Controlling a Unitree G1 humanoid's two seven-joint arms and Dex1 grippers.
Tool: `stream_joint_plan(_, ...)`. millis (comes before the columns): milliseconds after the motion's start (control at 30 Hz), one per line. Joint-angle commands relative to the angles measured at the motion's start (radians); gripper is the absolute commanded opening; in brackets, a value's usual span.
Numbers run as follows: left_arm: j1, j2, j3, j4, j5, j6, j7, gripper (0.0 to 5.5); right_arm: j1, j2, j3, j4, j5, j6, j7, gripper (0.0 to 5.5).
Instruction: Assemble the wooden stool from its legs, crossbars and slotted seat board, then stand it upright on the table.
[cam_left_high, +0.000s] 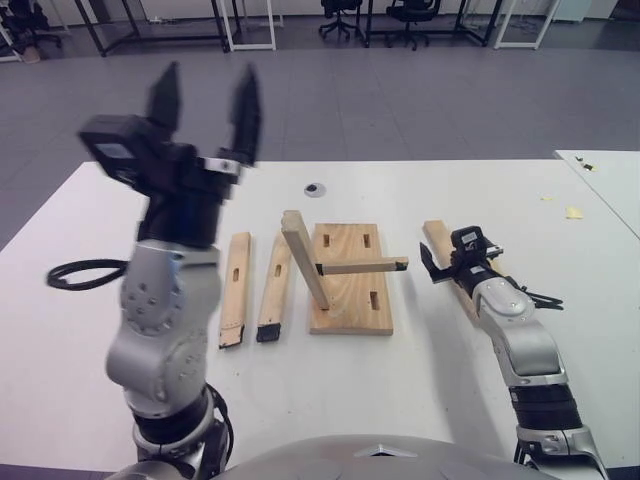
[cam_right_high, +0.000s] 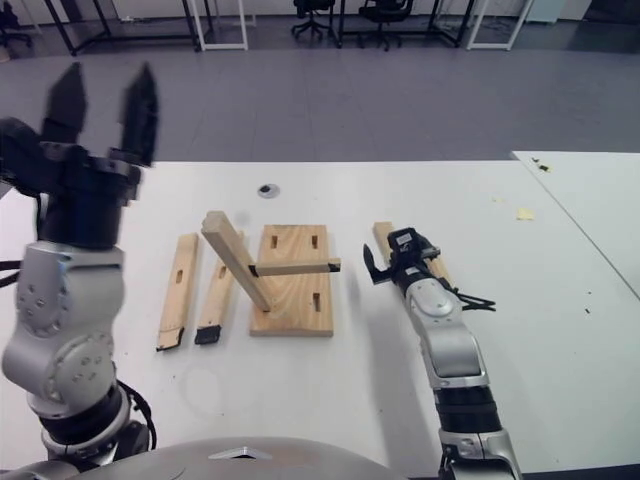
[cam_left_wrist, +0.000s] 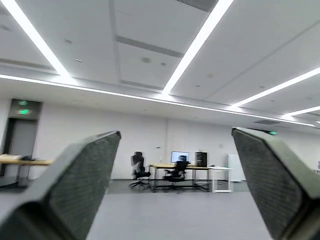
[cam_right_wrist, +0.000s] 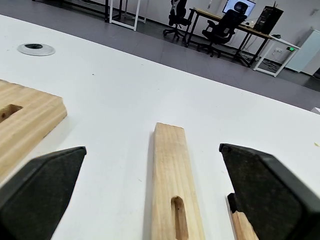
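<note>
Two fingers of the left gripper (cam_left_high: 205, 95) gape wide, raised and empty. At the seat board's (cam_left_high: 350, 305) nine o'clock lie the flat legs (cam_left_high: 236, 288) — a tilted leg (cam_left_high: 305, 258) and crossbar (cam_left_high: 362, 266) stand on it. At three o'clock the right gripper (cam_right_wrist: 152, 149), unclenched, straddles the fourth leg (cam_right_wrist: 167, 172).

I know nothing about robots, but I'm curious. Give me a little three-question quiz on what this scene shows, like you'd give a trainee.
1. How many legs lie flat on the table to the left of the seat board?
2. True or false: the left fingers are shut.
3. What do the open right fingers hover over?
A. a leg right of the seat board
B. the seat board
C. a cable

Key: 1. two; 2. false, they are raised and open; 3. A.
</note>
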Motion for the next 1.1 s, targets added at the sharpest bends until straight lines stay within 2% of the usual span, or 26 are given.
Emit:
stream_joint_plan(33,0.212,0.011,0.056,0.156,0.021,-0.036,-0.076,4.09,-0.017,0.02,-0.016,0.05,-0.013,-0.04,-0.022,4.97)
stream_joint_plan(233,0.452,0.07,-0.174,0.297,0.081,0.01,-0.252,4.09,-0.033,0.021,-0.02,0.093,-0.021,-0.064,-0.025,4.97)
stream_joint_plan(467,0.565,0.058,-0.299,0.374,0.184,0.068,-0.233,4.09,-0.06,0.035,-0.013,0.102,-0.036,-0.059,-0.019,4.97)
stream_joint_plan(567,0.581,0.062,-0.328,0.357,0.194,0.1,-0.234,4.09,-0.05,0.035,-0.004,0.097,-0.046,-0.05,-0.017,4.97)
stream_joint_plan(833,0.622,0.058,-0.306,0.331,0.252,0.214,-0.161,4.09,-0.04,0.043,-0.002,0.078,-0.047,-0.028,-0.024,4.97)
stream_joint_plan(1100,0.595,0.088,-0.341,0.315,0.29,0.225,-0.202,2.72,-0.051,0.057,-0.006,0.067,-0.048,-0.01,-0.037,4.97)
